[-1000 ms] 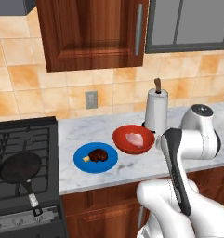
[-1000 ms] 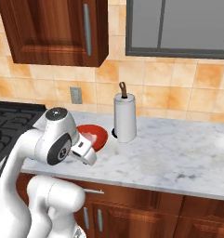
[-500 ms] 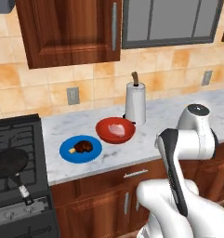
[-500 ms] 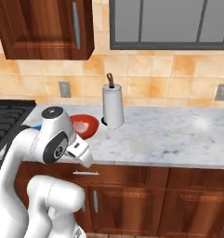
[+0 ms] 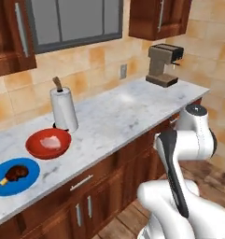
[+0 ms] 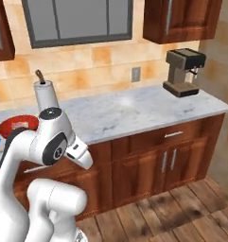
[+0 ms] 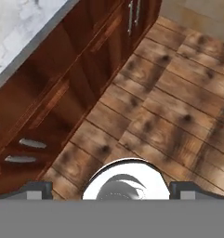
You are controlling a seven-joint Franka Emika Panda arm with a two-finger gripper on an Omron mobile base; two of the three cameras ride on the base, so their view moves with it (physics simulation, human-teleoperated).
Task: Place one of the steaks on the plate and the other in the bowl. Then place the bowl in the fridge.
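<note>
Gripper (image 7: 111,190): standing wide apart, holding nothing, facing floorboards
Blue plate (image 5: 2,186): carrying dark steak (image 5: 16,173)
Red bowl (image 5: 37,150): holding pale steak (image 5: 51,143), sitting just beyond plate
Writing: showing nowhere legibly

A white-grey marble counter (image 5: 118,116) runs along the tiled wall on top of brown wooden base cabinets (image 6: 167,156), and a wooden plank floor (image 7: 178,107) lies below. At the counter's near-left end sits the blue plate (image 5: 6,183), close to the front edge, with the dark brown steak (image 5: 16,173) on it. Just beside it, further along the counter, stands the red bowl (image 5: 37,149), holding the pale pink steak (image 5: 50,142). Directly behind the bowl an upright paper towel roll (image 5: 64,109) stands near the wall. Well apart, at the far end, a brown coffee machine (image 5: 162,65) rests on the counter against the backsplash.
</note>
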